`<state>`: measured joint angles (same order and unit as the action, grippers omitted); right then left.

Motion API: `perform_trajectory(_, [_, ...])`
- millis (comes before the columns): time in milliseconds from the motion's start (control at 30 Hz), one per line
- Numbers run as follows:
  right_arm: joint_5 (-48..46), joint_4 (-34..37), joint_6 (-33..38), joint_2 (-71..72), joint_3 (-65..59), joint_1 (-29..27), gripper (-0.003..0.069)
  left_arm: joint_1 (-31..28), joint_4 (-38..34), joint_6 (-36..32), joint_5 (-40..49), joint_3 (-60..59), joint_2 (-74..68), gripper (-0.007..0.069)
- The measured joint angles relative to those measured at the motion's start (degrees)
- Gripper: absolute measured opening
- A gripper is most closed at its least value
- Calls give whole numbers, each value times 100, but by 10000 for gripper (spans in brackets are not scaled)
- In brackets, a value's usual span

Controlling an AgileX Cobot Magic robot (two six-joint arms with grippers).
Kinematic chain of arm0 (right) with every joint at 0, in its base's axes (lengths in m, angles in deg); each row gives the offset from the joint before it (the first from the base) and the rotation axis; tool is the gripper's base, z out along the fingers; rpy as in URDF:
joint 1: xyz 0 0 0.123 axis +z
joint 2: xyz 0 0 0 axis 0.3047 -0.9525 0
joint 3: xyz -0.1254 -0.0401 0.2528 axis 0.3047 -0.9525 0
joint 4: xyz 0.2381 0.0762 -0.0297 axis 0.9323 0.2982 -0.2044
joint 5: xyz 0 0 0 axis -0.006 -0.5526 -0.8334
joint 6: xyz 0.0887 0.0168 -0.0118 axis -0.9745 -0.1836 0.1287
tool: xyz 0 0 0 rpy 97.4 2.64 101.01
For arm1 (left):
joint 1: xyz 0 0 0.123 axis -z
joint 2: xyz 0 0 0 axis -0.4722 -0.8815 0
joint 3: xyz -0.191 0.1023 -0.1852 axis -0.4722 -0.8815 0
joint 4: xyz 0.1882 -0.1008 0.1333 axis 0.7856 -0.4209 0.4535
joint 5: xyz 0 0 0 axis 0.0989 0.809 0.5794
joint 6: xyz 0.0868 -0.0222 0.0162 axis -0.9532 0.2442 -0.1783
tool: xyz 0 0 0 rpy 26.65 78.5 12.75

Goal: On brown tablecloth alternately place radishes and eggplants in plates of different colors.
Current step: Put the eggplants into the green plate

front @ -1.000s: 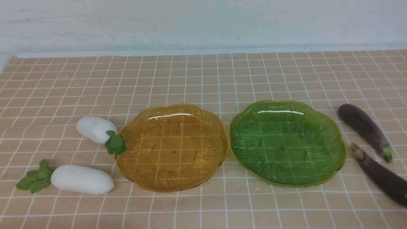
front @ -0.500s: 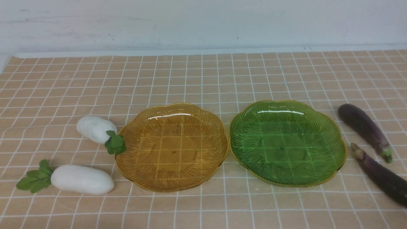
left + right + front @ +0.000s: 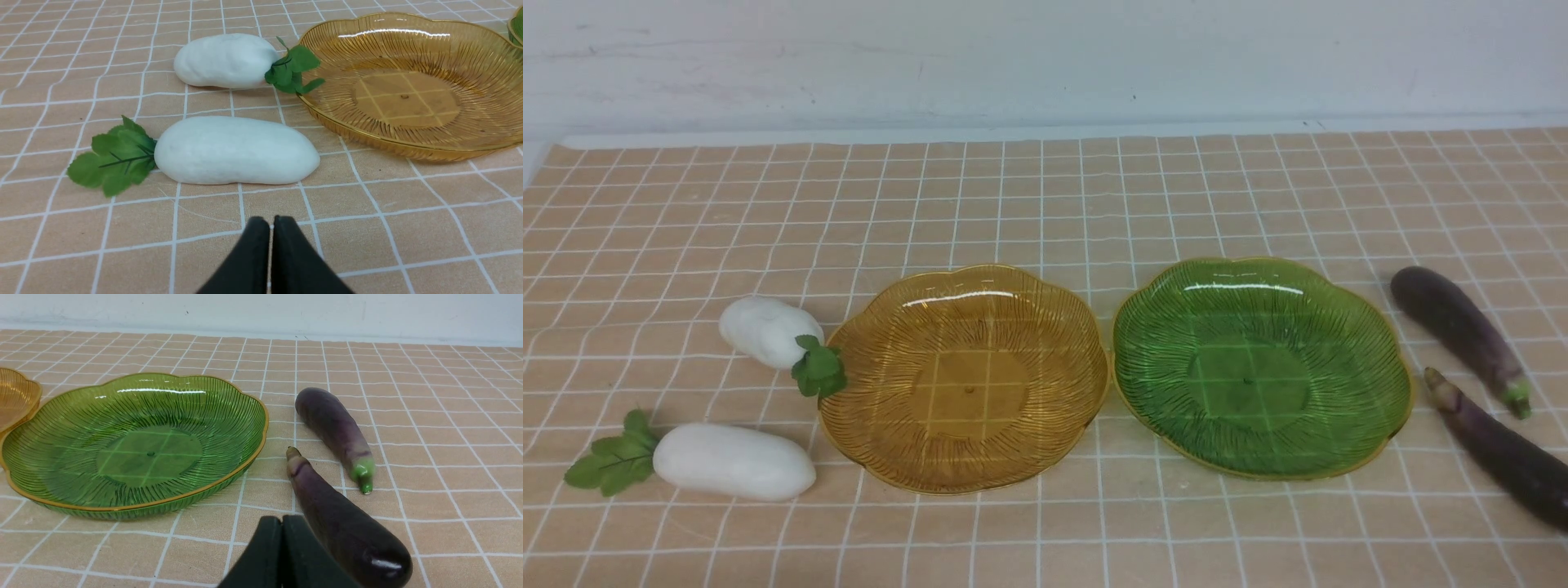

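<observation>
Beside the amber plate (image 3: 968, 457), the far radish's leaves (image 3: 300, 65) overlap its rim, so lifting that radish (image 3: 226, 61) could drag the plate (both grippers, left (image 3: 271, 222) and right (image 3: 282, 520), are empty, tips pressed together).

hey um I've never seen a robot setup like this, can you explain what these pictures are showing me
This robot has two arms, each with a gripper, a pair of fingers for picking things up. The front view comes from a camera between the arms; each wrist view comes from a camera on one arm.

On a brown cloth are an amber plate and a green plate. Two white radishes are on the robot's left, two eggplants on its right.

The left gripper and right gripper show only in their own wrist views. Both are shut and hold nothing. The task is to put radishes and eggplants on the plates; none has been placed yet.
</observation>
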<state>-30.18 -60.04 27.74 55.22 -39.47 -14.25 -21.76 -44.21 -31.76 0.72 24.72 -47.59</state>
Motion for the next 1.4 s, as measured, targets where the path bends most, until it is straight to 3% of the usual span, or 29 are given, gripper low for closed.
perform_trajectory(133, [53, 693, -353, 0, 0, 0, -15, 0, -466, 274, 0, 0, 0, -3])
perform_trajectory(167, [82, 1666, -998, 0, 0, 0, -15, 0, -999, 555, 0, 0, 0, -3])
perform_trajectory(200, [82, 1784, -1066, 0, 0, 0, -15, 0, -999, 600, 0, 0, 0, -3])
perform_trajectory(267, [100, 3117, -1779, 0, 0, 0, -15, 0, -2305, 1254, 0, 0, 0, -3])
perform_trajectory(300, [124, 3531, -1945, 0, 0, 0, -15, 0, -2569, 1417, 0, 0, 0, -3])
perform_trajectory(467, [210, 4189, -2085, 0, 0, 0, -15, 0, -3879, 1783, -41, 0, 0, -3])
perform_trajectory(567, [329, 4219, -1838, 0, 0, 0, -15, 0, -4143, 1761, -190, 0, 0, -3])
perform_trajectory(700, [280, 4075, -509, 0, 706, 0, -15, 1, -4155, 1295, 37, 650, -67, -3])
perform_trajectory(767, [8, 3625, 183, -287, 1539, 0, -14, 6, -3915, 1070, 264, 1162, -409, -3])
perform_trajectory(833, [-652, 2994, 425, -904, 2240, 0, -14, 6, -3456, 939, 721, 1666, -1125, -3])
perform_trajectory(900, [-1928, 2237, 314, -1959, 2920, -5, -12, 6, -2812, 894, 1445, 2123, -2059, -3])
perform_trajectory(1033, [-3329, 1694, 193, -3321, 3494, -5, -11, 6, -2070, 856, 2252, 2564, -3279, -2])
perform_trajectory(1267, [-3189, 1137, 188, -5210, 4227, -5, 3, 12, -1727, 589, 2431, 2898, -4227, 22])
perform_trajectory(1400, [-2808, 657, 188, -6111, 4672, -5, 64, 12, -1714, 477, 2417, 2962, -4435, 62])
